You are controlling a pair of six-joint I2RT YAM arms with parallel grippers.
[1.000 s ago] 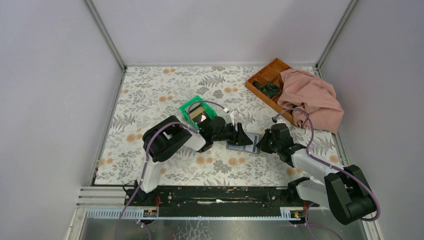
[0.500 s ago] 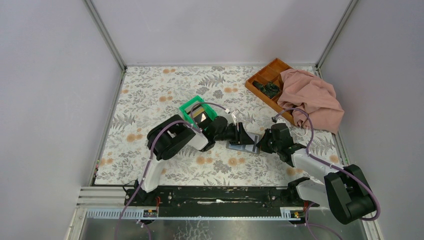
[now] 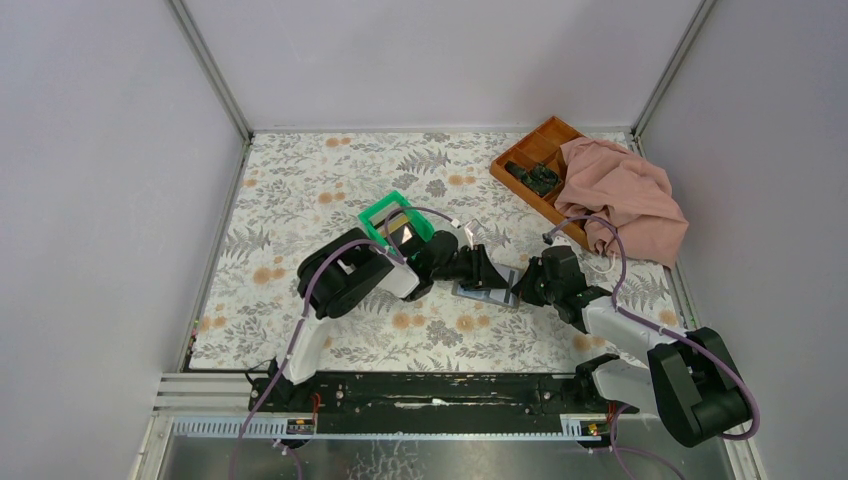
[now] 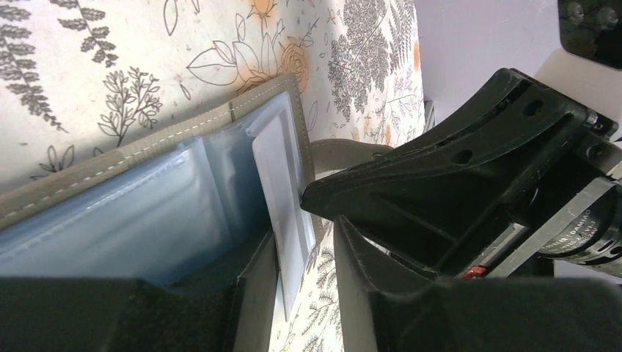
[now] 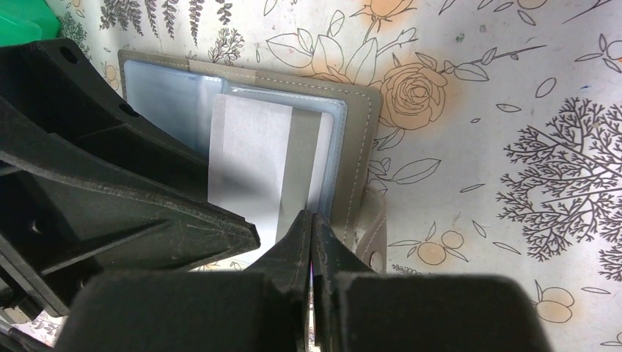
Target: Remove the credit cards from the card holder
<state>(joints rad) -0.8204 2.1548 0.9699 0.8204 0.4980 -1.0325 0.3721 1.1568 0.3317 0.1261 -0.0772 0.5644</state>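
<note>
The card holder [image 3: 485,296] lies open on the floral mat, its pale blue sleeves [image 4: 132,220] facing up. A whitish credit card [image 4: 287,198] with a grey stripe [image 5: 299,169] sticks out of the holder's slot. My left gripper [image 4: 306,249] straddles that card's free end: the card lies against one finger [image 4: 257,293], with a gap to the other, so the jaws stand open. My right gripper [image 5: 312,224] is shut, its tips pressed down on the holder's near edge [image 5: 359,176]. In the top view both grippers [image 3: 492,278] [image 3: 517,288] meet over the holder.
A green bin [image 3: 397,225] with a card inside stands just behind the left arm. At the back right is an orange-brown tray [image 3: 530,160], partly covered by a pink cloth [image 3: 625,200]. Grey walls close in the mat on three sides.
The left gripper has slid a little further over the holder and its jaws have narrowed around the card. The right gripper has stayed shut in place.
</note>
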